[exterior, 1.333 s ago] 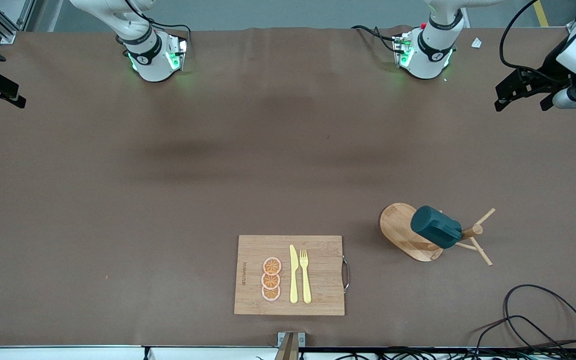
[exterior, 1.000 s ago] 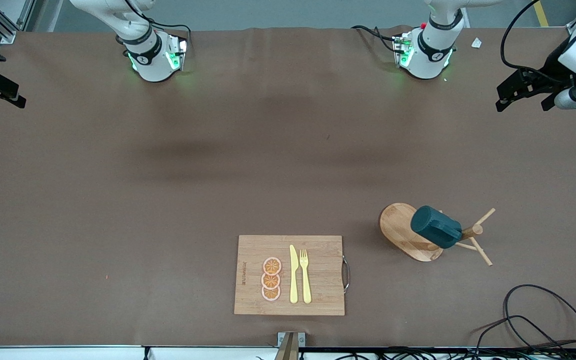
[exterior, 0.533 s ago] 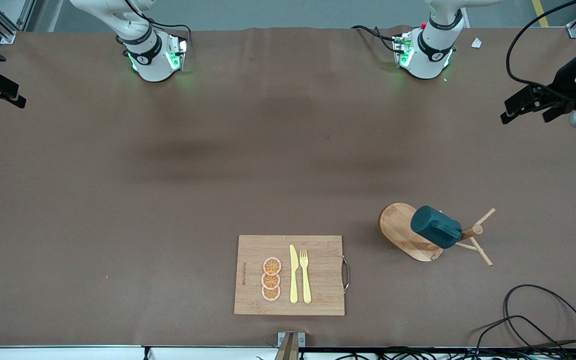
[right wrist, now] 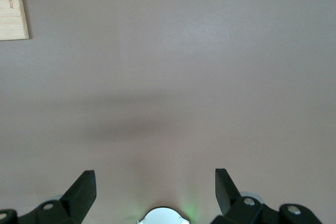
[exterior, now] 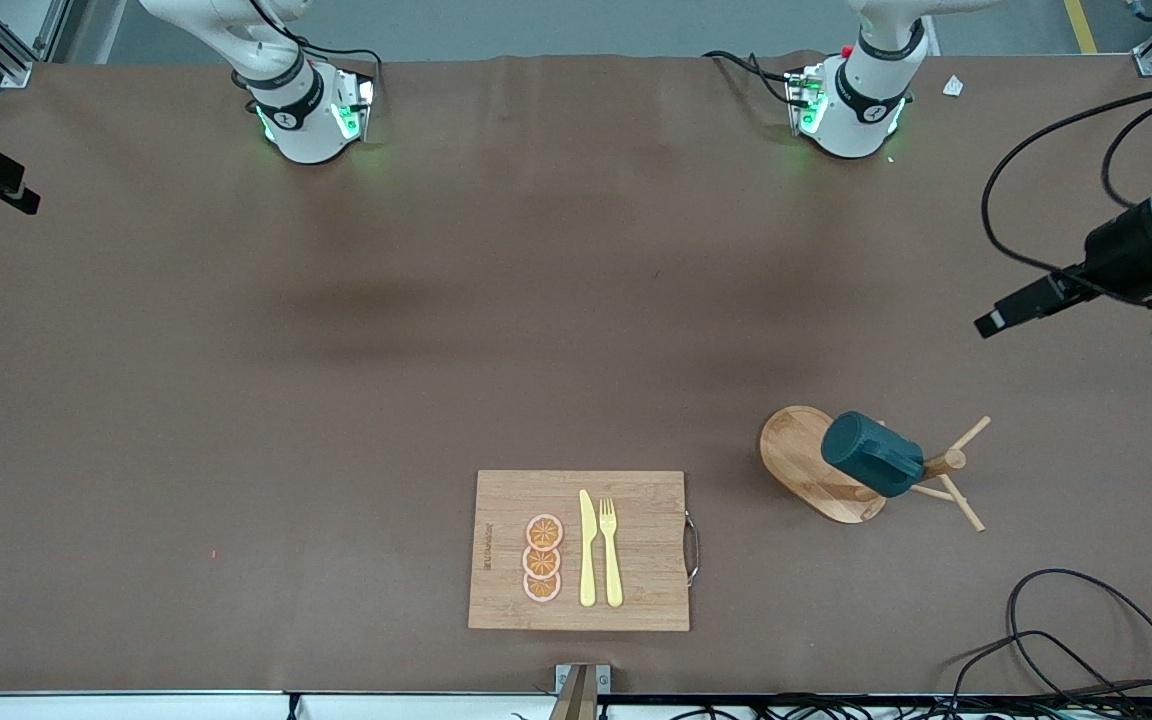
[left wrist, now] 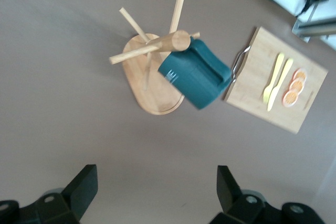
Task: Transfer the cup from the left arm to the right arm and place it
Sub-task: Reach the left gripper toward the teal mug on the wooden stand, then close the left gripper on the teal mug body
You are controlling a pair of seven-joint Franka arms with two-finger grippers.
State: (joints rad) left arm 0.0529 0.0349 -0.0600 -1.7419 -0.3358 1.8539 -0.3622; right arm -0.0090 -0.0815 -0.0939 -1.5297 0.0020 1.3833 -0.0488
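Note:
The cup (exterior: 871,455), dark teal, hangs tilted on a peg of a wooden mug tree (exterior: 806,470) with an oval base, toward the left arm's end of the table. The left wrist view shows the cup (left wrist: 197,74) on the tree's post (left wrist: 173,41), well apart from the fingers. My left gripper (exterior: 1011,312) is open and empty, in the air over bare table at that end. At the right arm's end, by the table's edge, my right gripper (exterior: 6,190) hangs open with nothing in it. Its wrist view shows the open gripper (right wrist: 156,190) above bare table.
A wooden cutting board (exterior: 496,490) lies near the table's front edge, nearer the right arm's end than the mug tree, with several orange slices (exterior: 542,558), a yellow knife (exterior: 587,550) and a yellow fork (exterior: 610,555). Black cables (exterior: 1086,640) lie in the corner near the left arm's end.
My left gripper has come down the table's end toward the mug tree and turned, so it now shows edge-on. The right gripper has barely shifted. The cup has not moved.

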